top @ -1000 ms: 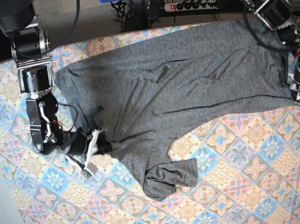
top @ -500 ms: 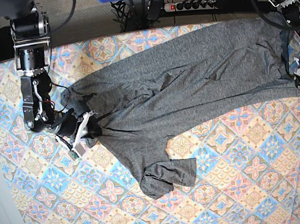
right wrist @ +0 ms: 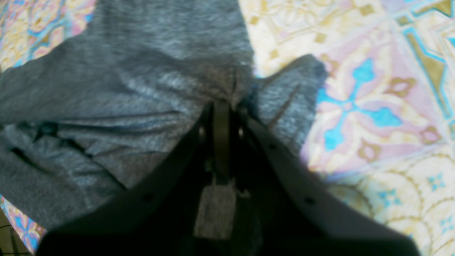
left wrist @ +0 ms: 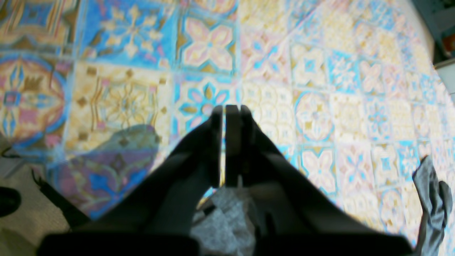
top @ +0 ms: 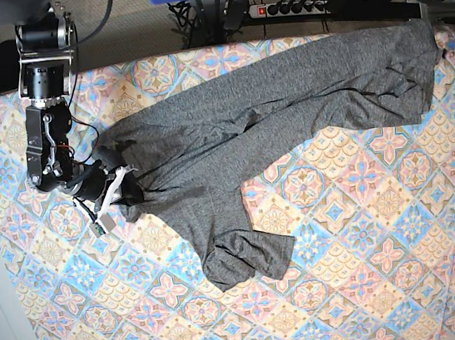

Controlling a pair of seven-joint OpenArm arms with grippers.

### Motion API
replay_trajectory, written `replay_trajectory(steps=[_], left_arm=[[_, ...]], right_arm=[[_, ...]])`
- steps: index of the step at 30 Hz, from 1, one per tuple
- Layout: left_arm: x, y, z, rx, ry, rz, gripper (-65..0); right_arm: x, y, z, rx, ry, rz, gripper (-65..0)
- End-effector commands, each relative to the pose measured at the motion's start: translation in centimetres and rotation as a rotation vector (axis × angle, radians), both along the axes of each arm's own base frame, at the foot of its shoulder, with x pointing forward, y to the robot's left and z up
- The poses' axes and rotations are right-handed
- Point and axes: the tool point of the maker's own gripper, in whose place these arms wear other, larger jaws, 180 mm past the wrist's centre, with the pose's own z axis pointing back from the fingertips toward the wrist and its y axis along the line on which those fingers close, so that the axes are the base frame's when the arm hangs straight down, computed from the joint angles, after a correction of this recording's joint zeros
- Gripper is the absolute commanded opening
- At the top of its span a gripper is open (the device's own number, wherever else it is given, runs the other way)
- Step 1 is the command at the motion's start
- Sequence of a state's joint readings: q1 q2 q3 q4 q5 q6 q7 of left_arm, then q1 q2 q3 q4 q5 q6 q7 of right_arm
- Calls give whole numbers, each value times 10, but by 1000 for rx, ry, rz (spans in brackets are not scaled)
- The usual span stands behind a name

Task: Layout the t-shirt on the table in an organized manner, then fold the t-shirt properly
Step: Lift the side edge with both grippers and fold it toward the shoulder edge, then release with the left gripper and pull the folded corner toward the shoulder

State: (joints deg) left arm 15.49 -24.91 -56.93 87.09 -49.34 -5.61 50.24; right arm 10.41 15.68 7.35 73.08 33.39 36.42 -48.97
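Grey heather knit, the t-shirt (top: 270, 110) is stretched in a band across the far half of the table (top: 375, 268), 1 sleeve bunched in a heap toward the near middle. The right gripper (top: 117, 193) is clamped on a pinch of the shirt's edge at the base view's left, fabric being gathered between its closed jaws in the right wrist view. The left gripper (left wrist: 224, 149) is closed too; grey cloth shows just behind its jaws, yet no cloth is pinched. The band is judged to be held at one end so that the shirt can be laid flat before folding.
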Motion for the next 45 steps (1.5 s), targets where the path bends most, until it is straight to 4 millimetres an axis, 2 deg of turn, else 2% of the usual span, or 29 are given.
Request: replay_trajectory(steps=[1, 10, 13, 15, 17, 21, 24, 28, 32, 38, 42, 45], left_arm=[[4, 7, 17, 46, -28, -13, -650], [-18, -8, -14, -3, 53, -20, -641], [-11, -35, -33, -65, 128, -112, -560], [-11, -43, -39, -87, 151, -135, -517], [-11, -45, -40, -92, 155, -139, -482], [-10, -44, -39, -88, 150, -139, -452], [3, -42, -29, -83, 106, -135, -450], [8, -27, -13, -85, 21, -65, -450], [34, -38, -7, -123, -63, -54, -450], [79, -68, -9, -143, -101, -88, -451], [97, -79, -16, -101, -56, -86, -451], [101, -84, -31, -100, 1, -85, -451]], right_arm=[[9, -6, 14, 4, -47, -9, -650], [8, -6, 13, 4, -44, -9, -648], [8, -6, 13, 4, -44, -9, -646], [8, -6, 13, 4, -44, -9, -626], [8, -6, 12, 3, -42, -8, -588], [9, -5, 15, 2, -50, -6, -513], [9, -5, 15, 2, -51, -6, -476], [9, -3, 15, 4, -51, -4, -471], [9, -2, 15, 7, -51, -4, -471], [9, -1, 15, 12, -51, -2, -471], [9, -2, 15, 12, -52, -4, -471], [9, -2, 15, 10, -51, -4, -471]])
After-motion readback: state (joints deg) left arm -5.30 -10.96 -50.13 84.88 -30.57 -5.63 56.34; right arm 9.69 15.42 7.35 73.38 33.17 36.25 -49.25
